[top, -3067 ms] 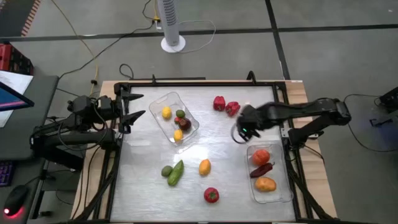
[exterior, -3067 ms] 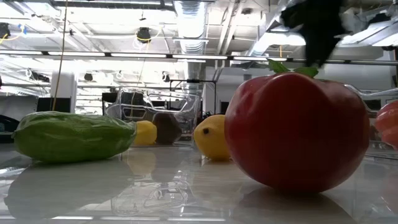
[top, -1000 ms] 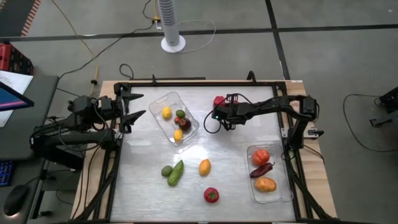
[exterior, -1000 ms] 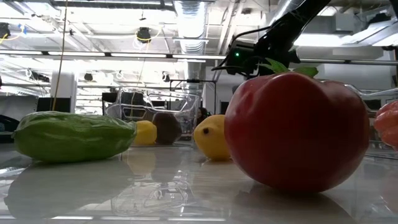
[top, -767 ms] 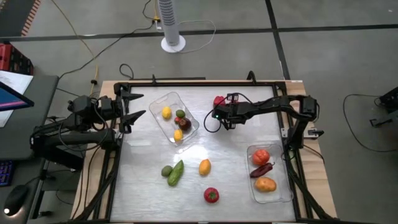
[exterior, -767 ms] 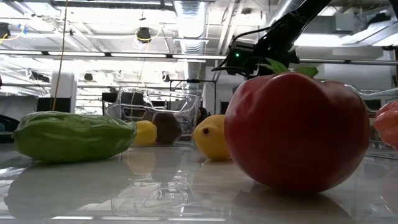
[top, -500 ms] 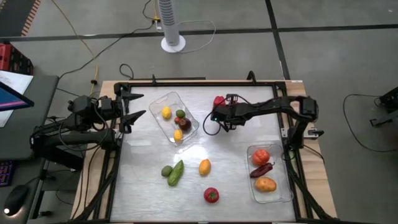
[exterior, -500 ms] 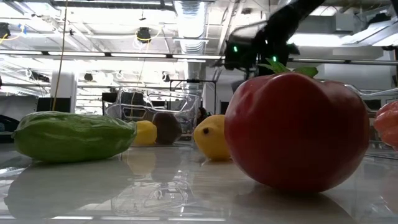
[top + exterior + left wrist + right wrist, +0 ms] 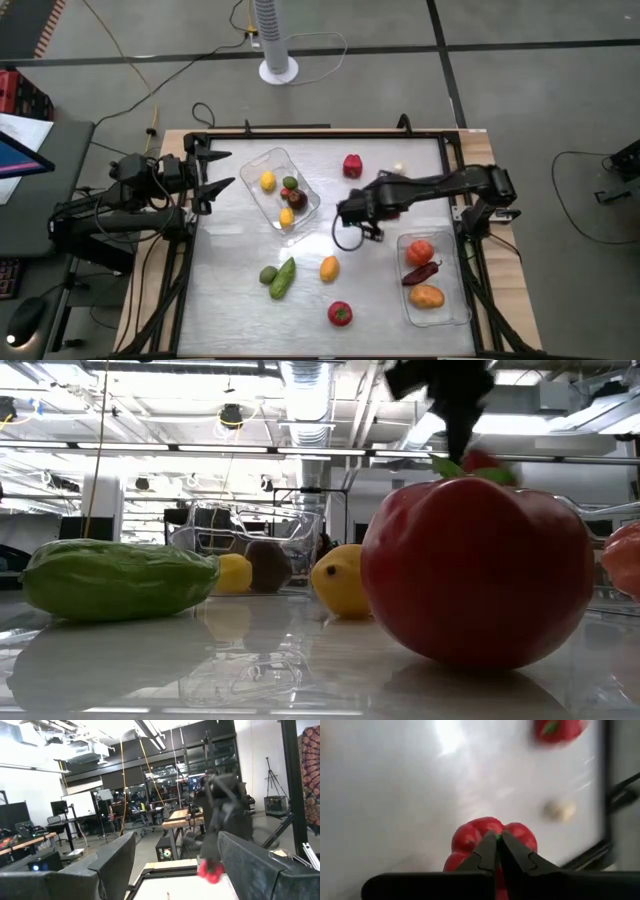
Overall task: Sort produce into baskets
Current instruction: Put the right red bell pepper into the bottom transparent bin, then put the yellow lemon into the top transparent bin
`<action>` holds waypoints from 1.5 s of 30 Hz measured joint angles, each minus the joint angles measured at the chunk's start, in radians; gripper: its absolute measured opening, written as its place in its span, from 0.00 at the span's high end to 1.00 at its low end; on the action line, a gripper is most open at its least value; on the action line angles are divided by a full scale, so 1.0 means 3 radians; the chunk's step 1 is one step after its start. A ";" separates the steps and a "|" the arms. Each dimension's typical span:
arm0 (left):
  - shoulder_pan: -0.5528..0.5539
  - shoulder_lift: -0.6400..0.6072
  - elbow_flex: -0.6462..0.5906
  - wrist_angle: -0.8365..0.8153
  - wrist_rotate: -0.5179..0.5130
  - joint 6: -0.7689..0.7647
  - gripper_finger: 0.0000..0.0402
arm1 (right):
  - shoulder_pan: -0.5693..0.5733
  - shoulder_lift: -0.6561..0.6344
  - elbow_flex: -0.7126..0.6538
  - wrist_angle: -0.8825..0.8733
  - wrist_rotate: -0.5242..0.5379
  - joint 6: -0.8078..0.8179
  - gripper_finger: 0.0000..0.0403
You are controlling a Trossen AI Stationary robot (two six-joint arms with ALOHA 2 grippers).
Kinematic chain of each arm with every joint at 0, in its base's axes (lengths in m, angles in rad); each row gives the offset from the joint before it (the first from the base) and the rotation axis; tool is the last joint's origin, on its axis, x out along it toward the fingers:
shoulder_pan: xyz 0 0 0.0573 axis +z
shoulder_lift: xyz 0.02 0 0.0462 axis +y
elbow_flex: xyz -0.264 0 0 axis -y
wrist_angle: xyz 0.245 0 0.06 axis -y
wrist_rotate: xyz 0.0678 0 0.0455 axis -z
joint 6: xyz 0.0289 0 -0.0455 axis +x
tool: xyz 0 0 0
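Red pepper (image 9: 492, 836) is clamped in the right gripper (image 9: 497, 842), held above the bench (image 9: 240, 300) beside the right basket (image 9: 455, 310). The left gripper (image 9: 215, 168) is kept apart beside the left basket (image 9: 250, 165).

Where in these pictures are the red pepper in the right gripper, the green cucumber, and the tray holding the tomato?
red pepper (image 9: 492, 834): right wrist view, its top lobes above the gripper.
green cucumber (image 9: 283, 278): high view, mid-body.
tray with the tomato (image 9: 455, 312): high view, black frame rail by its right rim.
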 joint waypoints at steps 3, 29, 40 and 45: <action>0.0000 0.0000 0.0000 0.0000 0.0000 -0.0041 0.33 | 0.0229 -0.0099 0.0082 0.0022 -0.0563 0.0288 0.89; 0.0000 0.0000 0.0000 -0.0004 0.0000 -0.0082 0.33 | 0.0818 -0.0858 -0.0512 0.0267 -0.0994 0.1679 0.44; 0.0000 -0.0001 0.0000 -0.0005 0.0000 -0.0086 0.33 | 0.0659 -0.0078 -0.0505 0.1834 -0.1111 0.0370 0.39; -0.0001 0.0000 0.0000 -0.0005 0.0000 -0.0088 0.33 | 0.0535 0.0376 -0.0396 0.2064 -0.1264 -0.0178 0.39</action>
